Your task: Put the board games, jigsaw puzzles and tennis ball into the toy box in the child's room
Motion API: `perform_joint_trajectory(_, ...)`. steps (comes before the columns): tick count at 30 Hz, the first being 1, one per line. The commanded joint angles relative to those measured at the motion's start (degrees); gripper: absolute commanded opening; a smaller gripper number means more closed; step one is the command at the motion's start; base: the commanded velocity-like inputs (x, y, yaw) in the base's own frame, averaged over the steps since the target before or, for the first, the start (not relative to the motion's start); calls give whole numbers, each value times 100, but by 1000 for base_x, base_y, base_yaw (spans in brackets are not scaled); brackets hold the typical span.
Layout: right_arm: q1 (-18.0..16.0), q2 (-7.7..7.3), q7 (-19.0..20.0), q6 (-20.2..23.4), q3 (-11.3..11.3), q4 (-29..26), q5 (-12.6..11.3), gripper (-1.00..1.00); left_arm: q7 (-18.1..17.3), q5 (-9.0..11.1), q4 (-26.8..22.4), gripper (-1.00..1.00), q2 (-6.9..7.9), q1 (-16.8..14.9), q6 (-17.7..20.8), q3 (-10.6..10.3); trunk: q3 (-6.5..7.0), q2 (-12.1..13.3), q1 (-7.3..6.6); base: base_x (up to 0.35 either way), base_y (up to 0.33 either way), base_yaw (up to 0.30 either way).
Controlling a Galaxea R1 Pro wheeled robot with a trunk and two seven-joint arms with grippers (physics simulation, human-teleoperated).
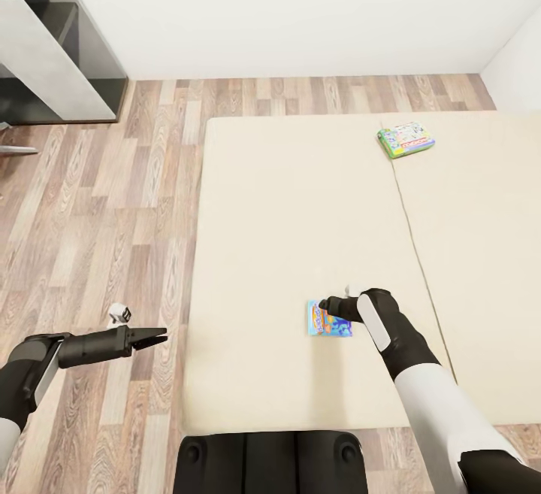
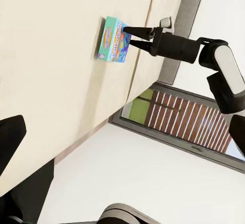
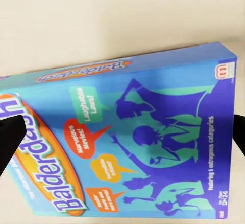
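Bed (image 1: pixel 300 253): beige mattress takes up most of the head view, wood floor (image 1: pixel 113 216) to its left, dark shelving unit (image 1: pixel 60 50) at far left.

Right arm reaches over the near part of the mattress. Right gripper (image 1: pixel 328 304) is at the right edge of the blue board game (image 1: pixel 327 319), which lies flat near the near edge of the bed. In the right wrist view the fingertips stand wide apart on either side of the box, jaws open, nothing held. Second board game, white-green with red band (image 1: pixel 406 140), lies far right on the mattress, well apart.

Left gripper (image 1: pixel 154 338) hovers over the floor left of the bed, fingers wide apart, empty.

Step in hand, as judged: grasping the blue box. The box is thin and flat on a soft surface, so the fingers need to straddle one edge squarely, press slightly into the mattress, then close. Risk: the box slides ahead of the fingers instead of seating between them.
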Motion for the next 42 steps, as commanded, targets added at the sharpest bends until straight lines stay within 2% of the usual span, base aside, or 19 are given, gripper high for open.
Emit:
perform_joint_trajectory(1, -2, -1, -58, 14, 10, -6, -62, 100, -22, -1, -1, 100, 1, -1, 61, -2, -4, -5, 2, 0, 9, 0)
perform_joint_trajectory(42, -2, 5, -65, 14, 10, -6, -62, 100, -22, -1, -1, 100, 1, -1, 61, -2, -4, -5, 2, 0, 49, 0)
